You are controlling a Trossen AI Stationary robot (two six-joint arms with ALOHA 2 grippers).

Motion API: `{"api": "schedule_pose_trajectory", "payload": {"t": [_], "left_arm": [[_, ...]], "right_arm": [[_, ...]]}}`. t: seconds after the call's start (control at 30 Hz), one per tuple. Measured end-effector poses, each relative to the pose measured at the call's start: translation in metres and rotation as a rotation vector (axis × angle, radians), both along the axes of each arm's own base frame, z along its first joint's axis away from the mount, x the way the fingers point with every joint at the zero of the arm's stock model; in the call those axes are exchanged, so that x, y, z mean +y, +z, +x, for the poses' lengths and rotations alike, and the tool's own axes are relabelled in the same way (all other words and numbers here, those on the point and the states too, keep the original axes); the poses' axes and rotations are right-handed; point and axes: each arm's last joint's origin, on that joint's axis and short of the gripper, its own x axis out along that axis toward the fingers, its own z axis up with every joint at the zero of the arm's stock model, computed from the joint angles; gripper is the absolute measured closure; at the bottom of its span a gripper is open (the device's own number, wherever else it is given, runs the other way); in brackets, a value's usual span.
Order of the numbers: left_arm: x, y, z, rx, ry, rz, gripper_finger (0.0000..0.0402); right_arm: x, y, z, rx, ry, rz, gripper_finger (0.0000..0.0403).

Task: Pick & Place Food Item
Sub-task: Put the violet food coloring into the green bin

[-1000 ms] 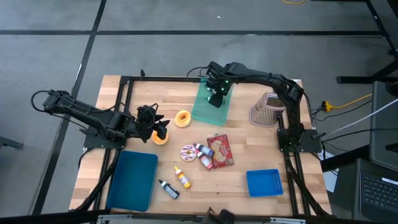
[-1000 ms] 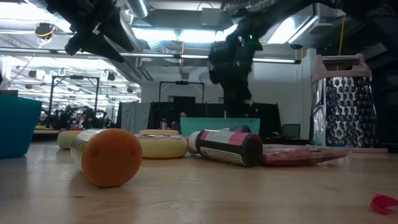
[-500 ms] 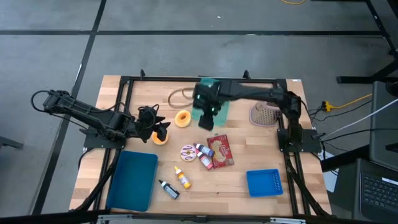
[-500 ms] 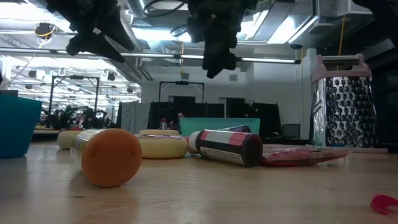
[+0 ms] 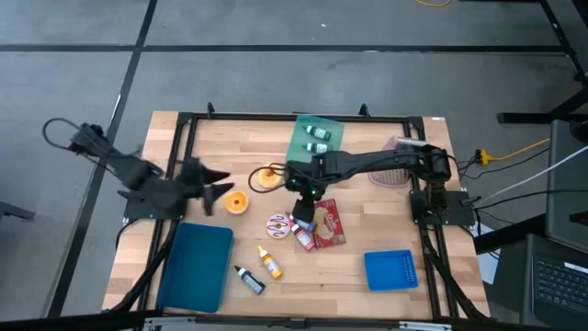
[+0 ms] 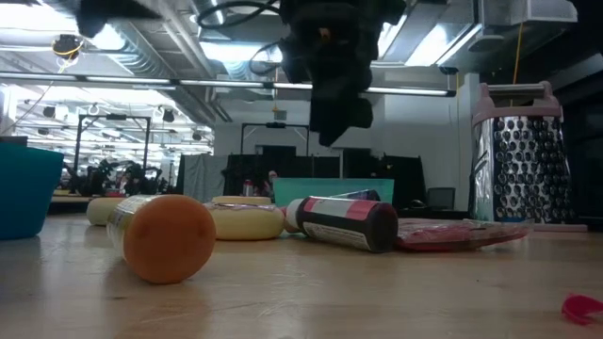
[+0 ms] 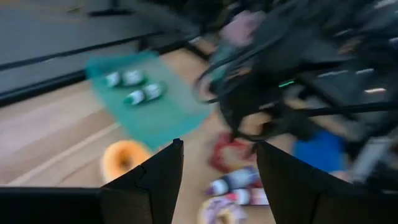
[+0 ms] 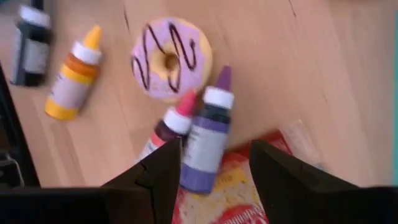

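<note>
My right gripper [image 8: 211, 180] hangs open over the middle of the table, above a purple-capped bottle [image 8: 205, 140] and a red-capped bottle [image 8: 166, 132] that lie side by side. Beside them lie a purple-frosted donut [image 8: 169, 59] and a red snack packet [image 5: 327, 223]. My left gripper [image 7: 217, 180] is open and empty at the table's left, raised beside an orange [image 5: 237, 203] donut. A yellow donut [image 5: 267, 176] rests flat on the wood. Two green bottles [image 5: 315, 132] lie on a green board [image 5: 312, 152] at the far side.
A blue tray [image 5: 197, 267] lies at the near left and a blue basket [image 5: 390, 269] at the near right. A yellow bottle [image 5: 269, 263] and a black bottle [image 5: 249, 279] lie near the front. A metal grater [image 6: 528, 155] stands at the far right.
My right gripper has swung from the green board at the far side toward the table's near edge and left, and now hangs over the bottles in the middle. My left gripper has risen and drawn back from the orange donut toward the left edge.
</note>
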Motion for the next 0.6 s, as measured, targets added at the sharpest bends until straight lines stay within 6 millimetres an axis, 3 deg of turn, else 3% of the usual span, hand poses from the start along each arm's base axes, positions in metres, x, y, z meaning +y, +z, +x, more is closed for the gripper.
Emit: {"api": "schedule_pose_trajectory", "payload": {"t": [0.13,0.3,0.43,0.6], "left_arm": [[0.006,0.015,-0.034,-0.115,-0.097,0.012,0.0203],[0.022,0.018,-0.061,-0.172,-0.156,0.047,0.0203],[0.028,-0.003,-0.069,-0.217,-0.199,0.005,0.0203],[0.016,-0.037,-0.063,-0.385,-0.28,-0.081,0.0203]], "right_arm": [[0.0,0.002,0.002,-0.03,-0.008,0.003,0.0215],[-0.003,0.003,0.004,-0.047,-0.036,0.011,0.0215],[-0.004,0.003,0.004,-0.043,-0.056,0.019,0.0215],[-0.003,0.004,0.004,-0.045,-0.068,0.027,0.0215]]}}
